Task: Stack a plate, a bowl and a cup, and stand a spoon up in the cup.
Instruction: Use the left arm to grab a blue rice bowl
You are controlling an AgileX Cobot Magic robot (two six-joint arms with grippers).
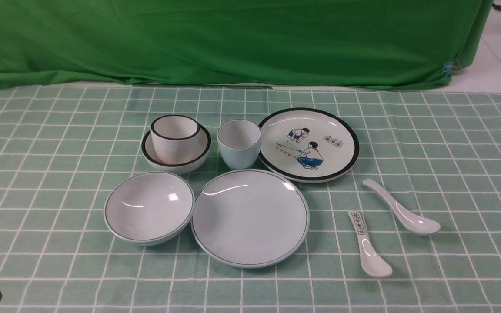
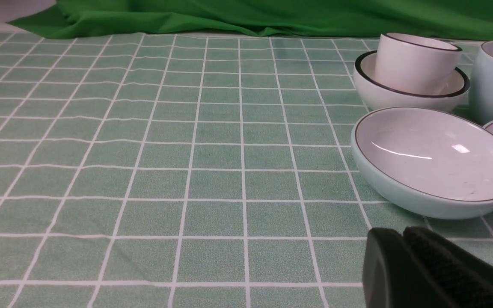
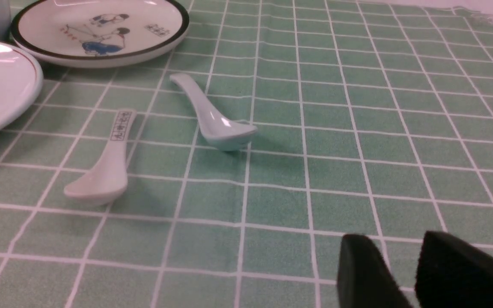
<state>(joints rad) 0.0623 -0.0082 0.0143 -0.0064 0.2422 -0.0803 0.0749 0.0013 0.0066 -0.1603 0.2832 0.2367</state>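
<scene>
While nothing is stacked on the plate: plate (image 1: 250,217) mid-worktop (image 1: 450,152); bowl (image 1: 149,211) at its 9 o'clock, cup (image 1: 239,143) at 12, spoon (image 1: 396,208) at 3.
Risk: black-rimmed cup (image 1: 175,139), cartoon plate (image 1: 309,143) and printed spoon (image 1: 365,243) invite wrong picks; glossy ceramic may slip.
Left gripper (image 2: 402,234): pads together, empty.
Right gripper (image 3: 394,239): narrow gap, empty.
Hidden: each gripper beyond its pad tips; bowl-plate contact unclear.
</scene>
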